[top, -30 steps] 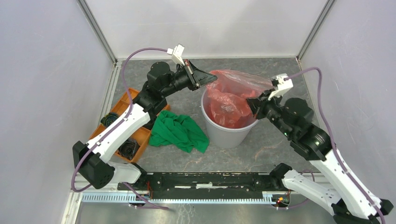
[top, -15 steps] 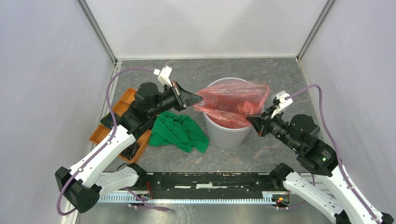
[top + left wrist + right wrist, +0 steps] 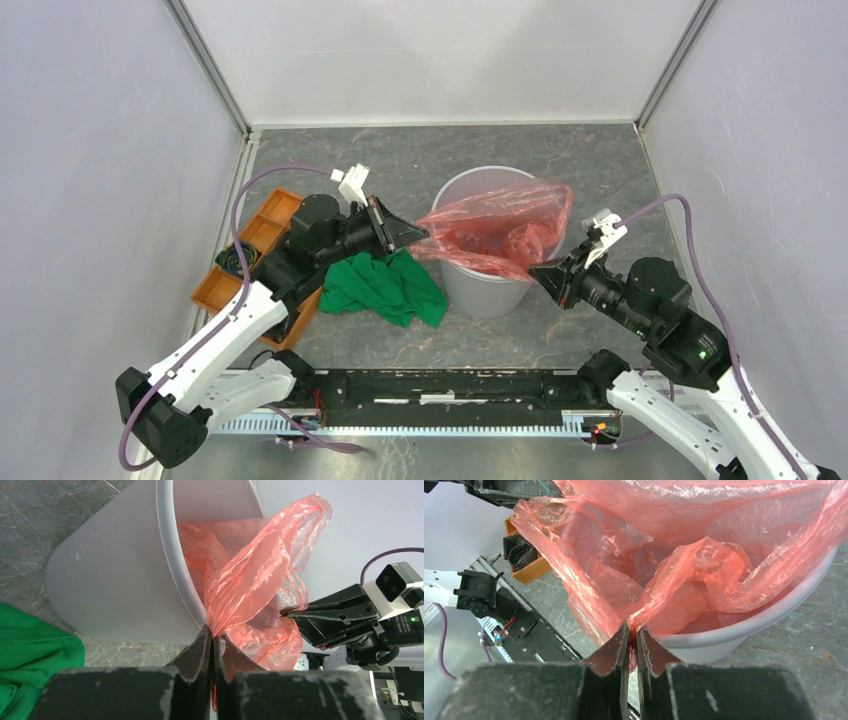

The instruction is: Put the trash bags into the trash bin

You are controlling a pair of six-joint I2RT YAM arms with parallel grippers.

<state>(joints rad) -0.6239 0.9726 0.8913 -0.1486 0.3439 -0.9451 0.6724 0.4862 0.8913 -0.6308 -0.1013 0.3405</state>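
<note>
Status: task part done. The trash bag point(image 3: 497, 228) lies partly inside the trash bin point(image 3: 470, 288), its lower folds below the rim; its upper film stands above and drapes over the rim, so it is not yet fully in. Judged remaining: lower or tuck the loose film, then let go.

Left gripper point(image 3: 418, 236): fingers pressed together on a gathered edge of the bag, the film fanning out from the tips in the left wrist view; the bin's outer wall sits just ahead of the tips and to their left in that view, with the rim close to the pinch point; a green cloth point(image 3: 385, 285) lies beneath and behind this gripper, an orange tray point(image 3: 262, 230) further behind it.

Right gripper point(image 3: 538, 270): fingers close together with only a slim gap, bag film drawn taut into it, so it reads as clamped on the bag; the bin rim lies just ahead of and slightly below the tips.

Change against the picture one second back: both grippers have come away from the far side of the bin and nearer to the arm bases; the bag, then bunched deep and rising high, is now stretched across the near part of the opening, the far inner wall bare; bin, cloth and tray are unmoved.
</note>
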